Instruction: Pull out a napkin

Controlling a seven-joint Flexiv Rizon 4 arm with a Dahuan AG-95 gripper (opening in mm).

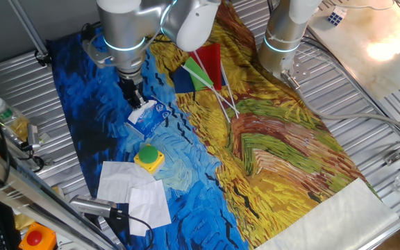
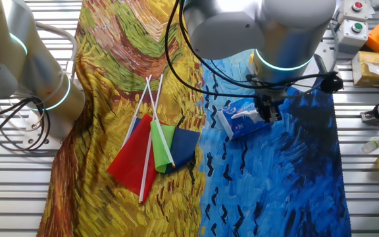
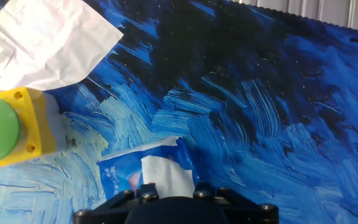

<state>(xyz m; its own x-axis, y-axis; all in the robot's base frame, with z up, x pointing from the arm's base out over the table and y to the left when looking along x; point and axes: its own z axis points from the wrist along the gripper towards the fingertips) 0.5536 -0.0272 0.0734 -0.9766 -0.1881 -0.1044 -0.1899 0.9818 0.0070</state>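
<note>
A small blue tissue packet (image 1: pixel 149 117) lies on the blue part of the painted cloth; it also shows in the other fixed view (image 2: pixel 242 122) and the hand view (image 3: pixel 118 177). A white napkin (image 3: pixel 166 175) sticks out of its opening and runs up under the hand. My gripper (image 1: pixel 137 99) stands straight down on the packet's end, also seen in the other fixed view (image 2: pixel 269 113). Its fingers look closed together on the white sheet. The fingertips are hidden in the hand view.
Two loose white napkins (image 1: pixel 127 182) lie near the front, next to a yellow box with a green button (image 1: pixel 148 157). Small flags on sticks (image 1: pixel 203 69) lie mid-cloth. A second arm's base (image 1: pixel 283 42) stands at the back. Bottles and button boxes sit off the cloth.
</note>
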